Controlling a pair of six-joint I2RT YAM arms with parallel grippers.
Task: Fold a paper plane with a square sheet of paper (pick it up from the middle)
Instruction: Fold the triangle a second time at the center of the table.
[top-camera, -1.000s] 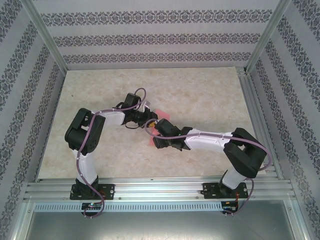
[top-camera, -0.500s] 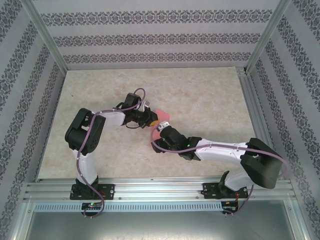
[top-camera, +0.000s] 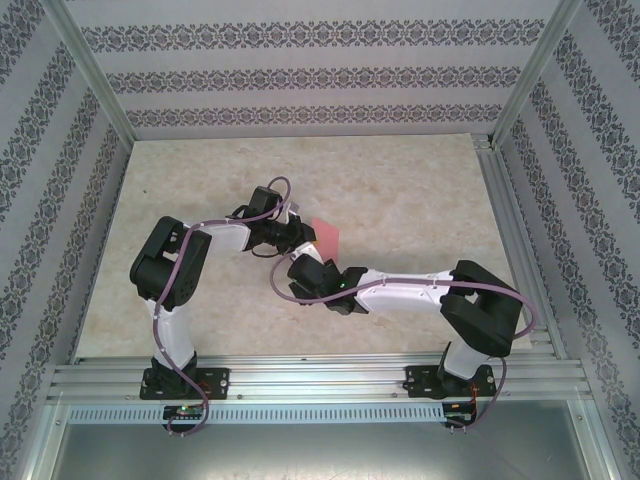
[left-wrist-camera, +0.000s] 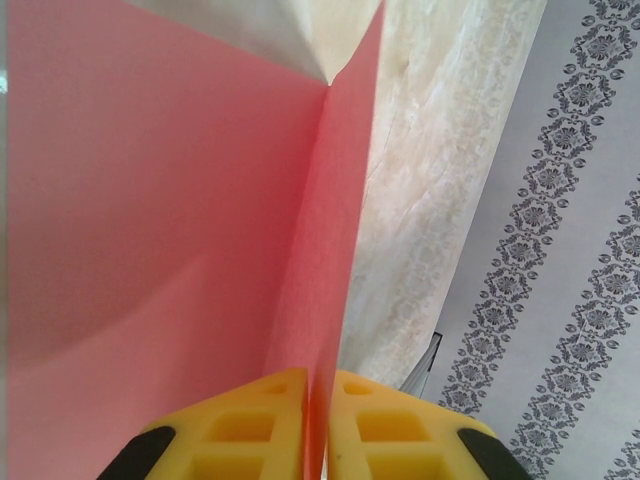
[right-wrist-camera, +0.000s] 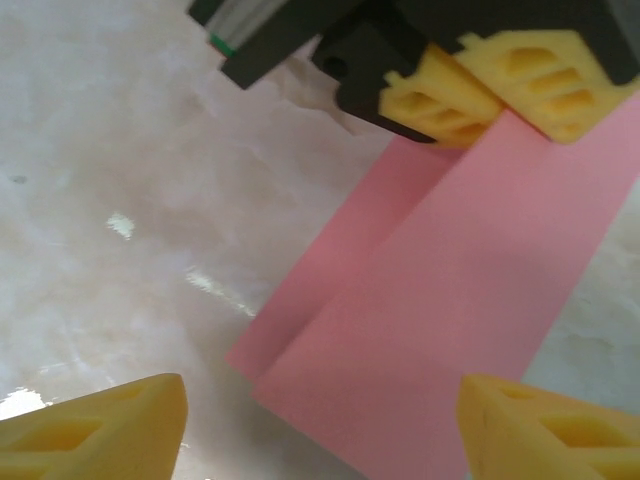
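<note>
The left fingers (left-wrist-camera: 250, 425) were clamped on the folded pink paper (left-wrist-camera: 150, 250); the right fingers (right-wrist-camera: 110, 425) stood spread apart above the table (right-wrist-camera: 120, 150).

Your overhead view is bright and evenly lit, with only faint, soft shadows under the arms. In your right wrist view, white glare spots mark the table (right-wrist-camera: 100, 150) at centre left, and the right gripper's fingertips (right-wrist-camera: 110, 425) along the bottom edge are blurred. In your left wrist view, the pink paper (left-wrist-camera: 150, 250) sits close to the lens, with a darker shaded band at lower left.

No legible text or markings
</note>
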